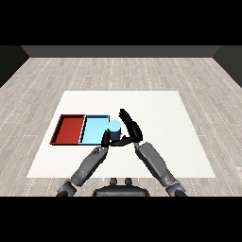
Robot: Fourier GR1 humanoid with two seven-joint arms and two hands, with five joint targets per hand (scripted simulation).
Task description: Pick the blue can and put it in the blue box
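The blue can (pixel 115 126) stands upright at the right edge of the light blue tray (pixel 93 130); whether it rests on the tray or hangs just above it I cannot tell. My right hand (pixel 132 130) is raised just right of the can, with its fingers pointing upward. My left hand (pixel 106 139) sits close to the can's lower left, over the tray's front right corner, with its fingers holding the can. The can's lower part is hidden behind both hands.
The red tray (pixel 69 128) lies directly left of the light blue one, the two touching side by side. The white table (pixel 165 123) stretches to the right and beyond the trays, with wood flooring around it.
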